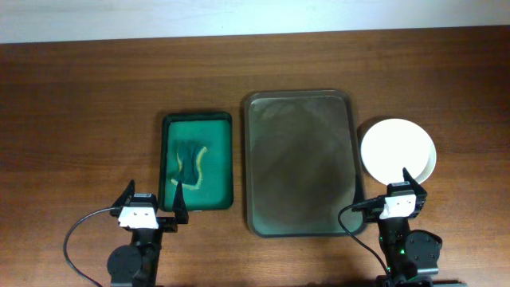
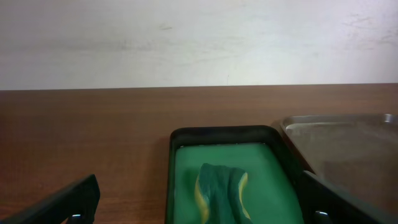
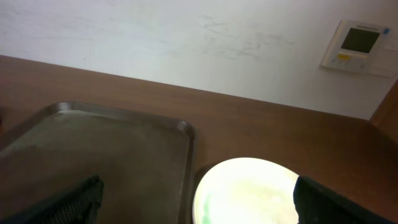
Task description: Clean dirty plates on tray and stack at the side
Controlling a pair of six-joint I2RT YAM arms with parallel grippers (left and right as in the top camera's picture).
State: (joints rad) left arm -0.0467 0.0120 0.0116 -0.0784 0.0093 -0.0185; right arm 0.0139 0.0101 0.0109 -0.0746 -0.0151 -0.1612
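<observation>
Tray (image 1: 299, 163) at centre looks bare and plates (image 1: 398, 149) sit stacked at right, so I judge it done; left gripper (image 1: 155, 193) and right gripper (image 1: 384, 191) gape empty.

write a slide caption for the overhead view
Metal tray at centre, green tray with cloth on its left, white plates on its right

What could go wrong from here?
The right gripper sits open close to the white plate; moving forward might bump it. The plate lies close to the metal tray, so a nudge could knock them together. The left gripper is by the green tray and could catch its wall.
</observation>
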